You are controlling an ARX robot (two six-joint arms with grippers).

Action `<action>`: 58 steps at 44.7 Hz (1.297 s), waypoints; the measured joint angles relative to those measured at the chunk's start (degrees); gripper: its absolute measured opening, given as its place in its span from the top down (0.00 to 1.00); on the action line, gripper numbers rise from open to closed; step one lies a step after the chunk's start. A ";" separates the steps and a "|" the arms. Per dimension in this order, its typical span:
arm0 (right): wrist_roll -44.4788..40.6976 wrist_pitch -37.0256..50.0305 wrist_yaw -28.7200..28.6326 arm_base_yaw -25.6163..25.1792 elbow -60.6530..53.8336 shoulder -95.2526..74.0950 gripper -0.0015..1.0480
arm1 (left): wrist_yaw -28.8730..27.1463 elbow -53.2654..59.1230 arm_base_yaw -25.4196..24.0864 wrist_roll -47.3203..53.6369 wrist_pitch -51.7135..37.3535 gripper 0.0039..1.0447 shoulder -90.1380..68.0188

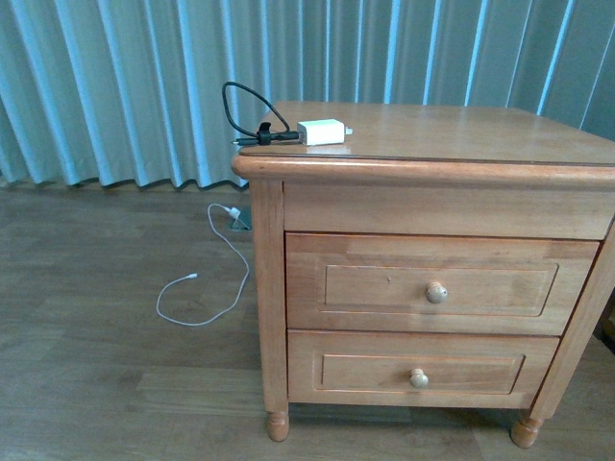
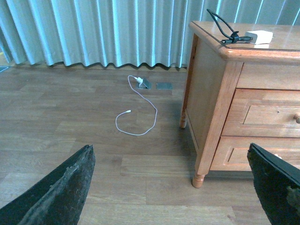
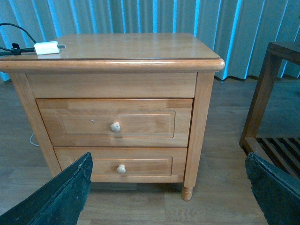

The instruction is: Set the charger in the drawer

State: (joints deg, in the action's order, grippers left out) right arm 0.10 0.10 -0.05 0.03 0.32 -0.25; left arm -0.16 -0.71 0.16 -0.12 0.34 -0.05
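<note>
The charger (image 1: 322, 132), a small white plug block with a looped black cable (image 1: 252, 113), lies on the left front corner of the wooden nightstand top (image 1: 452, 130). It also shows in the left wrist view (image 2: 259, 36) and the right wrist view (image 3: 47, 48). The drawer (image 1: 437, 283) is the taller upper one, shut, with a round pale knob (image 1: 436, 292); it also shows in the right wrist view (image 3: 115, 123). My left gripper (image 2: 171, 187) is open above the floor, left of the nightstand. My right gripper (image 3: 168, 192) is open, low in front of the nightstand. Neither arm shows in the front view.
A shorter lower drawer (image 1: 418, 373) is shut beneath. A thin white cable (image 1: 207, 288) lies looped on the wood floor left of the nightstand, plugged in by the curtain (image 1: 125, 86). A dark wooden rack (image 3: 274, 112) stands right of the nightstand.
</note>
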 joint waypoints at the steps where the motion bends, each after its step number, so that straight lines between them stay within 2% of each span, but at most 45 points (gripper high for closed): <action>1: 0.00 -0.02 0.02 0.00 0.00 0.00 0.08 | 0.00 0.00 0.00 0.00 0.00 0.06 0.00; 43: 0.00 -0.02 0.00 0.00 0.00 0.00 0.08 | 0.00 0.00 0.00 0.00 0.00 0.06 0.00; 49: -1.57 -6.05 -0.74 0.50 1.62 -4.70 0.08 | -0.02 0.00 0.00 0.00 0.00 0.06 0.00; 58: 0.17 -0.59 -0.50 1.92 3.72 -15.37 0.08 | -0.02 0.00 0.00 0.00 0.00 0.06 0.00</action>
State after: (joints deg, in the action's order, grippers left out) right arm 0.27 -0.49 -0.56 1.96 4.03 -15.62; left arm -0.19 -0.71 0.16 -0.12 0.34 -0.05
